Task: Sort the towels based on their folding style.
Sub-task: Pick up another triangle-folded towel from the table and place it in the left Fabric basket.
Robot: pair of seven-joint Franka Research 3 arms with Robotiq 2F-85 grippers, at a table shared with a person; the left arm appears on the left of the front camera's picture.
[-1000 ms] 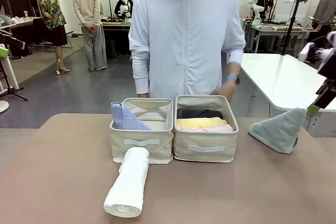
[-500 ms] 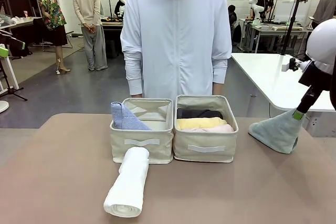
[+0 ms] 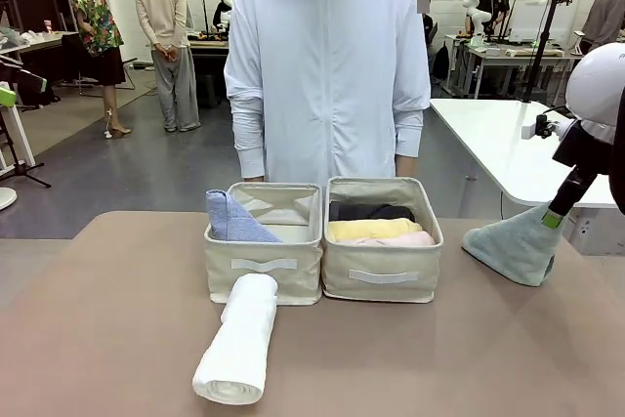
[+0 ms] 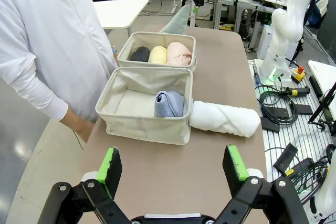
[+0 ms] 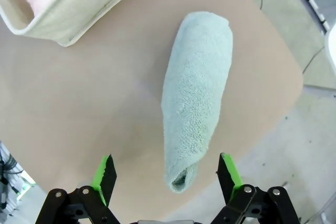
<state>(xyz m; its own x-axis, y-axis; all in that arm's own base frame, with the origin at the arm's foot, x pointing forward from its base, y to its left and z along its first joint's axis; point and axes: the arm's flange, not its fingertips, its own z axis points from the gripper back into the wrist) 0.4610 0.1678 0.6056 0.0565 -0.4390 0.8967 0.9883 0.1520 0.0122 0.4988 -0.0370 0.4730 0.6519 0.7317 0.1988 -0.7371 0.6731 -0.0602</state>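
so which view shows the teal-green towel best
The right wrist view: it looks down on the teal-green towel, whole and unobstructed on the table. The front view shows it side-on near the table's right edge. The left wrist view catches a small far part beyond the far bin.

The right arm (image 3: 598, 85) shows at the right edge, its rounded white joint held high, and the right gripper (image 3: 556, 218) slants down and inward below it. Its green-padded fingers (image 5: 105, 173) stand wide apart. The left gripper (image 4: 172, 165) is spread just as wide, its fingers (image 4: 110, 164) level with each other.
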